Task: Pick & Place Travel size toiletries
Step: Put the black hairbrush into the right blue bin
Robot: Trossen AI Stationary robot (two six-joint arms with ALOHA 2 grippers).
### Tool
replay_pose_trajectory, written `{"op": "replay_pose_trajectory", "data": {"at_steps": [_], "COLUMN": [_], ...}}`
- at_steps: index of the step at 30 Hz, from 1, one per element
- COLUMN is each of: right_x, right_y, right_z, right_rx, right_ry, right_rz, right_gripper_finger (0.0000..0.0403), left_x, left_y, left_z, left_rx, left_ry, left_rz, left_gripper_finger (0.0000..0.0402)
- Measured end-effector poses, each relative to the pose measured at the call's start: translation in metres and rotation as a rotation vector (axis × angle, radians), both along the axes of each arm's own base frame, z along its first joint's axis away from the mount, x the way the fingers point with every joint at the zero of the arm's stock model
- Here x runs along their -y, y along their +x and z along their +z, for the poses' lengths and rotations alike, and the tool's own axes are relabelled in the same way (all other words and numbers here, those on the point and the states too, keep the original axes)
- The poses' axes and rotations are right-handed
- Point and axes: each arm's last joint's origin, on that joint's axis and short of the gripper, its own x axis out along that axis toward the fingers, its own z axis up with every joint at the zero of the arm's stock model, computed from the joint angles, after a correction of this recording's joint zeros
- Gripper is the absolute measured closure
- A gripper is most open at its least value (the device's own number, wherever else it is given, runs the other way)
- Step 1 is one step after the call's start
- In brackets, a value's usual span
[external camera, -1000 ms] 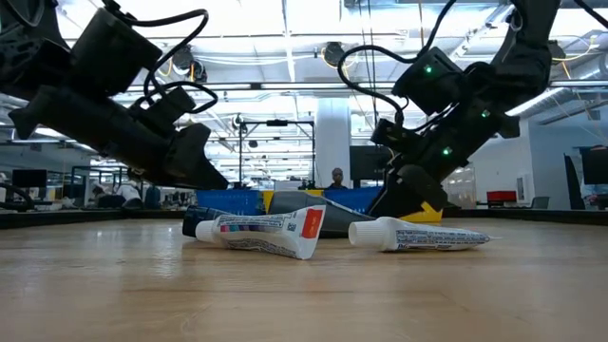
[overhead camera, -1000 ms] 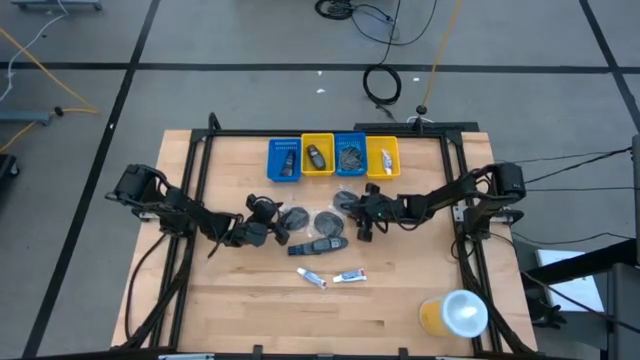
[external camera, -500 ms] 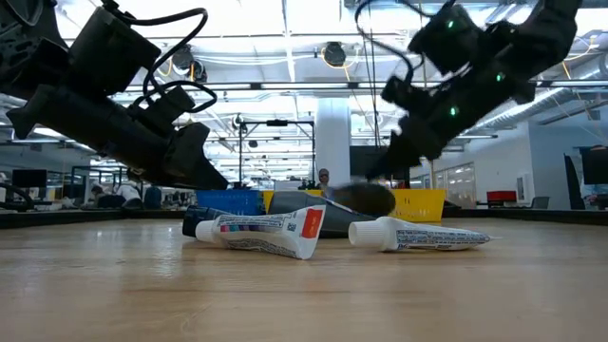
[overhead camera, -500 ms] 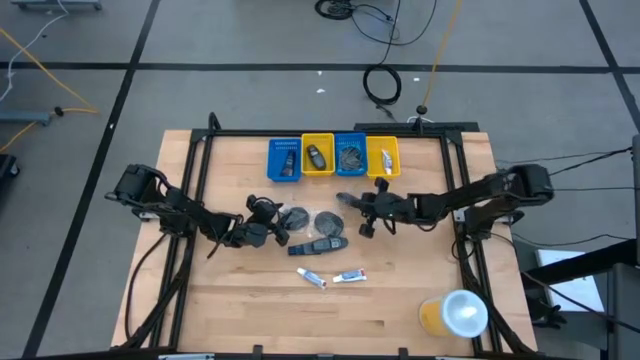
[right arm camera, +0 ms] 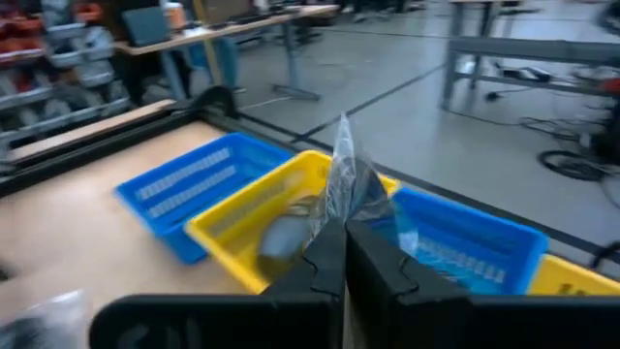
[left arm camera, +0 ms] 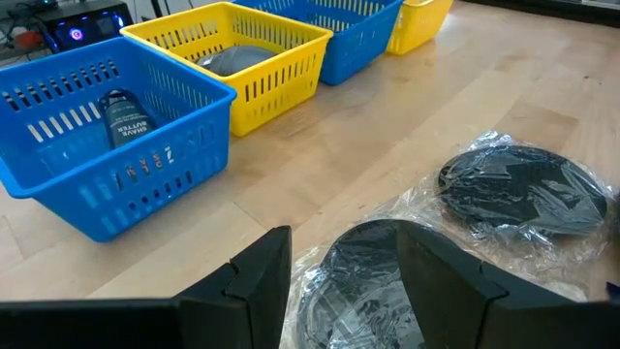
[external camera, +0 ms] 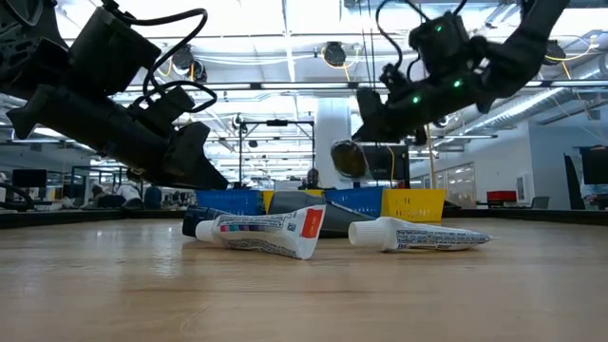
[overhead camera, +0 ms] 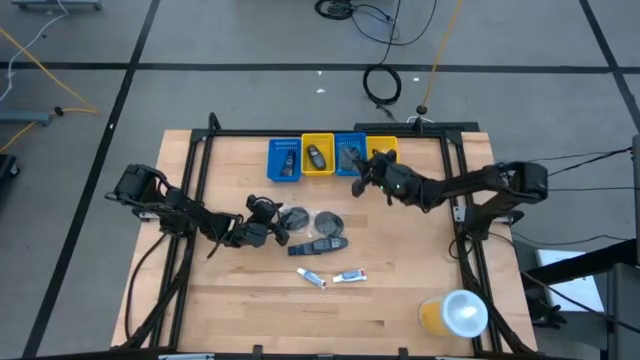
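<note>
Four bins, two tubes, two wrapped discs

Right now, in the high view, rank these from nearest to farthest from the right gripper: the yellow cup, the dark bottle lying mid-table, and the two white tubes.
From the right gripper, holding a wrapped pouch by the bins:
1. Dark bottle, mid-table, nearest.
2. White tubes, just past the bottle toward the front.
3. Yellow cup, front right corner, farthest.

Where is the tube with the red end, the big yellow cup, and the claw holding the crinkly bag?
Red-ended tube [external camera: 258,233], low view, its printed body.
Yellow cup [overhead camera: 455,314], high view, its white lid.
Right claw [right arm camera: 344,254], right wrist view, where its fingertips pinch the crinkly bag [right arm camera: 349,184].
</note>
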Motion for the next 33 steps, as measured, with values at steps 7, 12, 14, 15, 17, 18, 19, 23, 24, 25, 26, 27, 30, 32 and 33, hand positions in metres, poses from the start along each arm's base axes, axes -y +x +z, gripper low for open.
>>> {"op": "replay_pose_trajectory", "data": {"at_steps": [7,12,14,15,17,18,19,23,24,25,26,27,30,32,33], "right_x": [0.026,0.038,0.040,0.041,0.041,0.040,0.039,0.038,0.038,0.038,0.038,0.038,0.040,0.041,0.042], "right_y": [0.014,0.037,0.044,0.047,0.053,0.055,0.056,0.060,0.060,0.059,0.059,0.059,0.058,0.056,0.056], "right_z": [0.001,0.000,-0.002,-0.003,-0.004,-0.006,-0.008,-0.008,-0.008,-0.009,-0.010,-0.010,-0.011,-0.012,-0.013], "right_rx": [-0.032,-0.191,-0.259,-0.289,-0.328,-0.352,-0.373,-0.401,-0.403,-0.410,-0.416,-0.421,-0.425,-0.423,-0.423], "right_ry": [-0.022,0.003,-0.006,-0.011,-0.023,-0.028,-0.035,-0.041,-0.038,-0.035,-0.032,-0.030,-0.023,-0.008,0.001], "right_rz": [-0.062,-0.089,-0.122,-0.143,-0.184,-0.205,-0.223,-0.234,-0.235,-0.235,-0.236,-0.237,-0.244,-0.252,-0.257], "right_gripper_finger": [0.0402,0.0403,0.0403,0.0403,0.0403,0.0403,0.0403,0.0403,0.0403,0.0403,0.0403,0.0403,0.0403,0.0403,0.0403], "left_x": [0.000,0.000,0.000,0.000,0.000,0.000,0.000,0.000,0.000,0.000,0.000,0.000,0.000,0.000,0.000], "left_y": [0.000,0.000,0.000,0.000,0.000,0.000,0.000,0.000,0.000,0.000,0.000,-0.001,-0.001,-0.001,-0.001], "left_z": [0.000,0.000,0.000,0.000,0.000,0.000,0.000,0.000,0.000,-0.001,-0.001,-0.001,-0.001,-0.001,-0.001], "left_rx": [0.000,0.000,-0.001,-0.001,-0.001,0.000,-0.001,-0.003,-0.006,-0.007,-0.006,-0.004,-0.004,-0.005,-0.005], "left_ry": [0.001,0.002,0.002,0.002,0.002,0.001,0.002,0.002,0.002,0.001,0.000,-0.003,-0.004,-0.004,-0.005], "left_rz": [0.001,0.001,0.002,0.002,0.001,0.002,0.002,0.001,0.001,0.002,0.002,0.003,0.004,0.004,0.004], "left_gripper_finger": [0.0215,0.0215,0.0215,0.0215,0.0215,0.0215,0.0215,0.0215,0.0215,0.0215,0.0215,0.0215,0.0215,0.0215,0.0215]}}
